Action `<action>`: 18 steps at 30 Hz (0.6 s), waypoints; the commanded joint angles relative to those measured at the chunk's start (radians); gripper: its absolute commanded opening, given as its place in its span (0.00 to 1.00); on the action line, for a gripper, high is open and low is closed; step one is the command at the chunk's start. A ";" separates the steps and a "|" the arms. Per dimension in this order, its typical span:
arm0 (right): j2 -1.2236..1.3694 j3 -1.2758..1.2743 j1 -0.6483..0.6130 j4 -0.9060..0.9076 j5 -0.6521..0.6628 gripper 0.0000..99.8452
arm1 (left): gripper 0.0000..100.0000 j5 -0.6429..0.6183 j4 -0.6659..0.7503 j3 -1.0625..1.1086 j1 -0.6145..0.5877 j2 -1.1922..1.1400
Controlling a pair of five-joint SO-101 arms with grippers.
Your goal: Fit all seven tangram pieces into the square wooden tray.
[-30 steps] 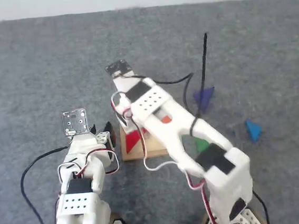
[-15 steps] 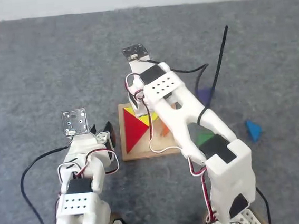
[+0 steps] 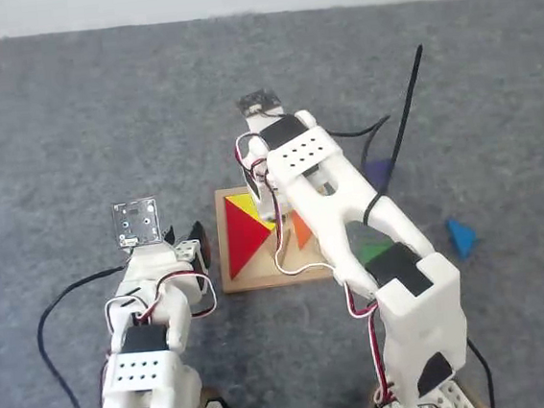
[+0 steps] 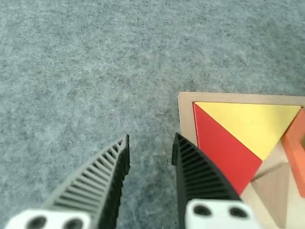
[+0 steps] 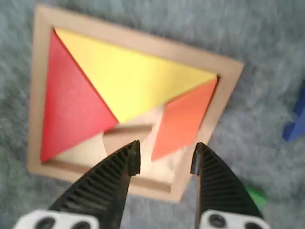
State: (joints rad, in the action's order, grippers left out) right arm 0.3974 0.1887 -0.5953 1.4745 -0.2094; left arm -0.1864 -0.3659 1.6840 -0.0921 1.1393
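Observation:
The square wooden tray [image 3: 230,283] lies mid-table and holds a red triangle [image 3: 244,237], a yellow triangle [image 3: 243,205] and an orange piece [image 3: 302,228]. My right gripper [image 5: 165,153] hangs open and empty above the tray [image 5: 138,40], over the bare wood beside the orange piece [image 5: 183,119], with the red triangle [image 5: 71,109] and yellow triangle [image 5: 128,81] farther off. My left gripper [image 4: 151,143] is open and empty over the carpet, just off the tray's corner [image 4: 186,101]. A green piece [image 3: 373,249], a purple piece [image 3: 377,173] and a blue triangle [image 3: 461,236] lie loose on the carpet.
The right arm [image 3: 329,198] stretches over the tray's right side and partly covers it. Black cables loop near the purple piece. Grey carpet spreads open at the far side and left. The left gripper [image 3: 188,253] sits just left of the tray.
The right arm has swung rightward and farther back, uncovering the red and yellow triangles in the tray. The left arm has kept still.

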 commanded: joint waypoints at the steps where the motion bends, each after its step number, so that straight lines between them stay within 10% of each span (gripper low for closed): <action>1: -0.203 -0.072 -0.013 0.012 0.006 0.18 | 0.15 -0.008 -0.005 -0.012 -0.003 0.014; 9: -0.512 -0.603 -0.065 -0.354 0.058 0.05 | 0.15 -0.008 -0.005 -0.012 -0.003 0.014; 18: -0.443 -0.657 -0.110 -0.420 0.072 0.02 | 0.15 -0.008 -0.005 -0.012 -0.003 0.014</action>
State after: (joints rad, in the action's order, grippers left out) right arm -0.0736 -0.4833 -0.6951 1.0848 -0.1557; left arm -0.1864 -0.3659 1.6840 -0.0921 1.1393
